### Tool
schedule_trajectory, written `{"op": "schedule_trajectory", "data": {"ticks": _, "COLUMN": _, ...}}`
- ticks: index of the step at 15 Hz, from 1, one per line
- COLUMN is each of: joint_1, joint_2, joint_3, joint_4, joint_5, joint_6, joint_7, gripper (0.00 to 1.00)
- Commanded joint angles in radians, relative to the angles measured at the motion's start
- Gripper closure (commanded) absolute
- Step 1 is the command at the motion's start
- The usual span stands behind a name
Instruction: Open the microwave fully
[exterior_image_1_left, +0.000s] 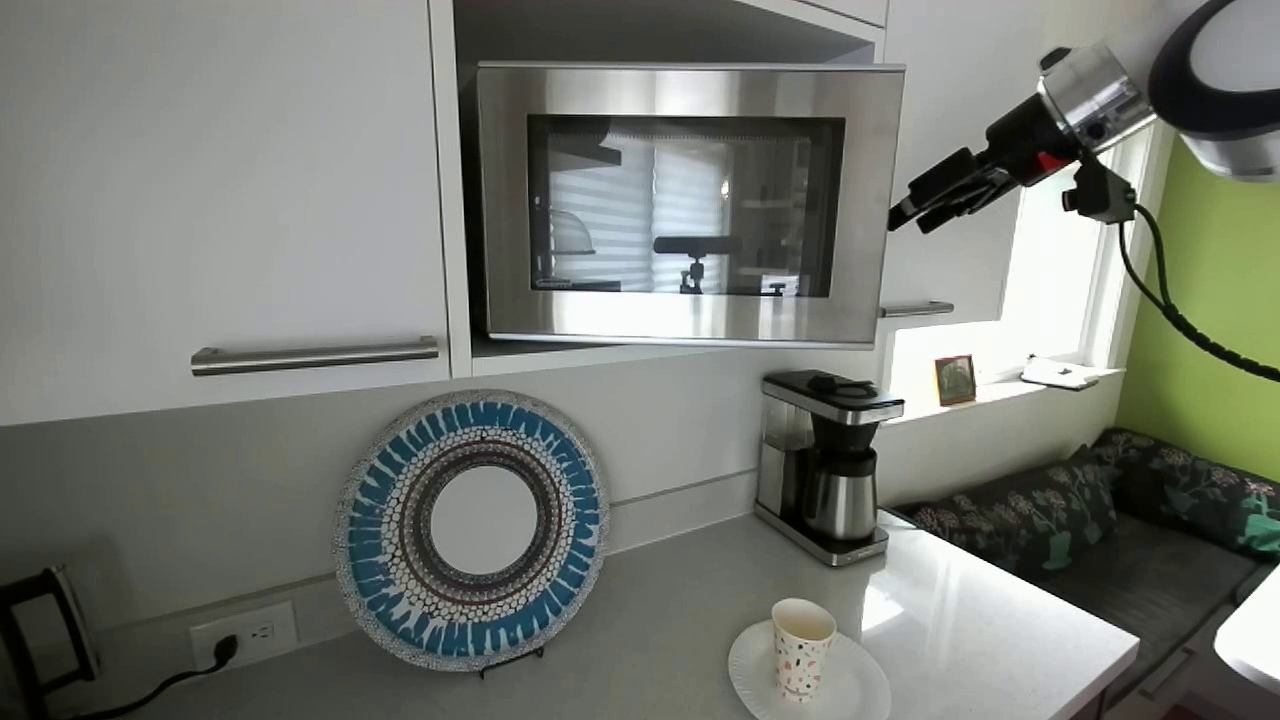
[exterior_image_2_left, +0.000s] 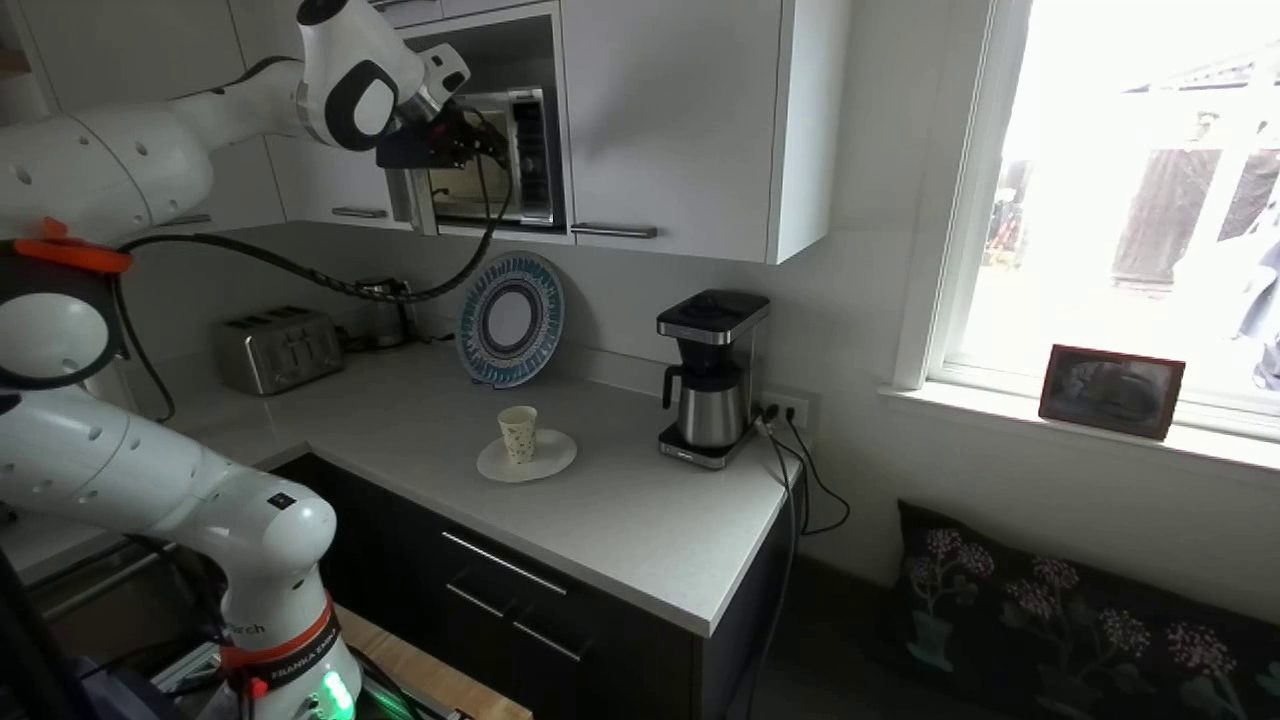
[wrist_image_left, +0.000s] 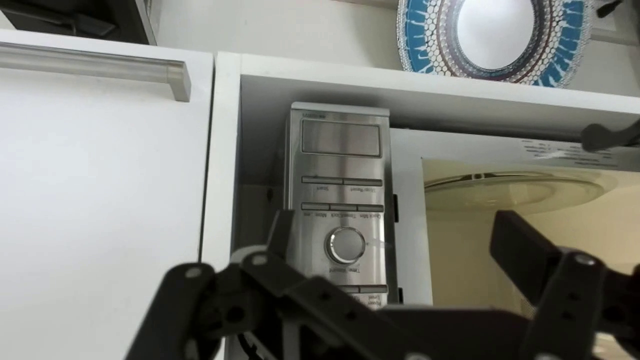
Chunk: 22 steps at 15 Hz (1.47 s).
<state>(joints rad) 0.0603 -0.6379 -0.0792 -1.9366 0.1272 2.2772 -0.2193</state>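
The microwave sits in a wall cabinet niche, its door partly open. In an exterior view the steel-framed door with dark glass stands out from the niche. In an exterior view the microwave is partly hidden behind the arm. My gripper is beside the door's free edge; I cannot tell whether it touches. The wrist view is upside down: my gripper is open, fingers wide apart, nothing between them. Beyond it are the button panel and the lit cavity with a glass turntable.
A white cabinet door with a bar handle is beside the niche. Below on the counter are a coffee maker, a round patterned plate on a stand, a paper cup on a saucer and a toaster.
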Motion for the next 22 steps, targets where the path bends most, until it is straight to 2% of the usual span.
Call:
{"op": "schedule_trajectory", "data": {"ticks": 1, "joint_1": -0.014, "joint_2": 0.042, "joint_3": 0.000, "joint_4": 0.011, "joint_5": -0.025, "joint_6": 0.007, "joint_7": 0.018, "gripper": 0.26}}
{"op": "schedule_trajectory", "data": {"ticks": 5, "joint_1": -0.034, "joint_2": 0.063, "joint_3": 0.015, "joint_4": -0.007, "joint_5": -0.033, "joint_6": 0.029, "joint_7": 0.045, "gripper": 0.58}}
{"op": "schedule_trajectory", "data": {"ticks": 8, "joint_1": -0.055, "joint_2": 0.078, "joint_3": 0.040, "joint_4": -0.023, "joint_5": -0.049, "joint_6": 0.087, "joint_7": 0.093, "gripper": 0.82}}
{"op": "schedule_trajectory", "data": {"ticks": 11, "joint_1": -0.074, "joint_2": 0.088, "joint_3": 0.070, "joint_4": -0.043, "joint_5": -0.078, "joint_6": 0.144, "joint_7": 0.156, "gripper": 1.00}}
{"op": "schedule_trajectory", "data": {"ticks": 16, "joint_1": -0.073, "joint_2": 0.105, "joint_3": 0.092, "joint_4": -0.073, "joint_5": -0.099, "joint_6": 0.197, "joint_7": 0.199, "gripper": 1.00}}
{"op": "schedule_trajectory", "data": {"ticks": 22, "joint_1": -0.060, "joint_2": 0.114, "joint_3": 0.081, "joint_4": -0.054, "joint_5": -0.085, "joint_6": 0.178, "joint_7": 0.180, "gripper": 0.99}}
